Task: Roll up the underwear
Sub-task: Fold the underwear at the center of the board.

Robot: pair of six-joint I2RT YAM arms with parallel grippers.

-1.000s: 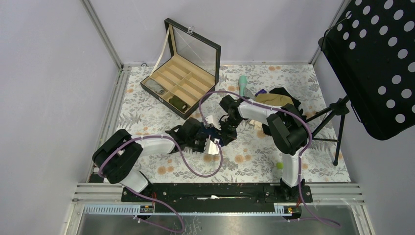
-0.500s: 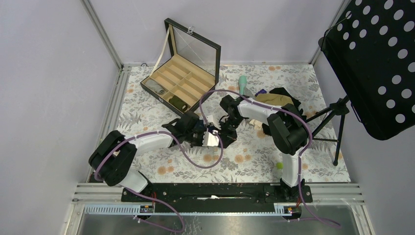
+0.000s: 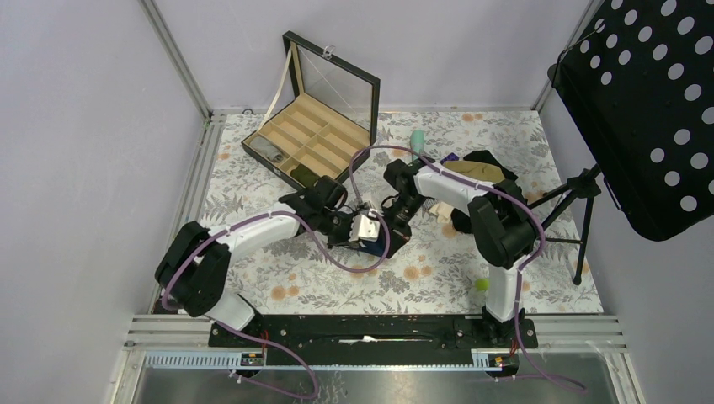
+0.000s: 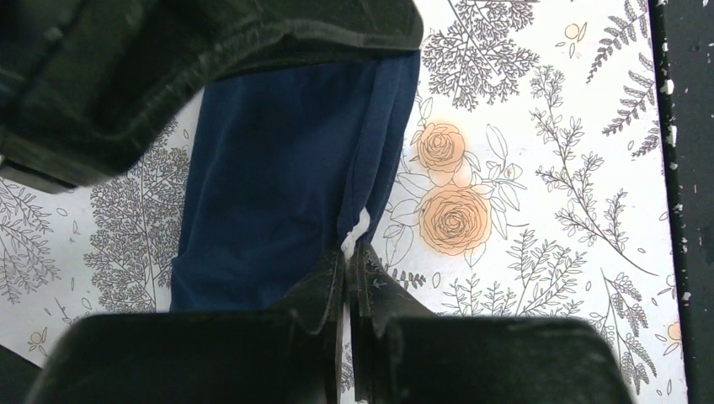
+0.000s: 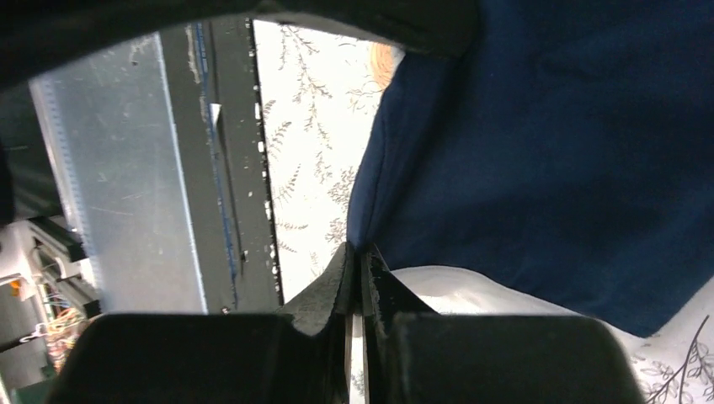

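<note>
Both tools are gripping the underwear (image 4: 278, 168) right now.
- Left tool (image 4: 347, 251): fingers are pressing together on the garment's edge, with a white sliver of waistband poking out just above the tips.
- Right tool (image 5: 355, 251): also pinching tight. The navy edge is running straight into the tips, so I'm reading that as clamped on cloth too.

The garment is hanging mid-desk (image 4: 547, 168) above the floral cover, stretching between the two tools. From overhead the wrists are hiding most of it, with only a dark patch showing beside them.

Step, as I'm judging it: they're taking hold of one edge at two points and setting up the first turn of the roll. Neither wrist view is showing a rolled section and the cloth is looking flat, so the task is looking early.

The next move is calling for both tools travelling together, same height and pace, carrying the pinched edge over onto the flat part. Uneven travel is going to skew the roll.

The cloth is looking soft and thin, so one side slipping out mid-turn is the main risk. Clearance is also worrying me, since the two wrists are sitting very near each other.
</note>
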